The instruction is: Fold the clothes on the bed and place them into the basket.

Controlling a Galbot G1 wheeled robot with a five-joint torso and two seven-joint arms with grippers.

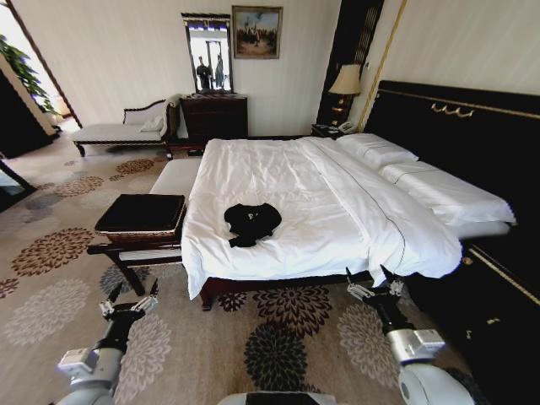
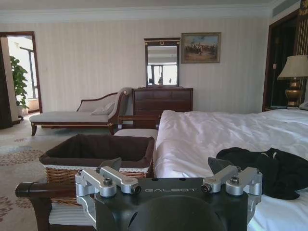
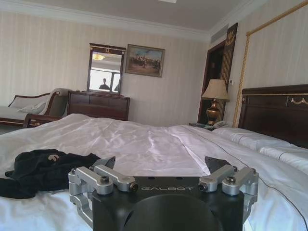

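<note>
1. Evidently folding has not begun: the T-shirt (image 1: 251, 223) lies crumpled on the bed (image 1: 295, 190), ahead of both grippers.
2. Left gripper (image 1: 130, 295) and right gripper (image 1: 372, 279) hover before the bed's edge, jaws spread, holding nothing.
3. The basket (image 1: 142, 215) sits ahead of the left gripper, beside the bed.
4. Next, I judge, they must reach forward and spread the shirt flat.

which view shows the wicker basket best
The left wrist view: the brown woven wicker basket with black lining sits close, showing weave and interior. The head view shows it smaller, from above, beside the bed.
</note>
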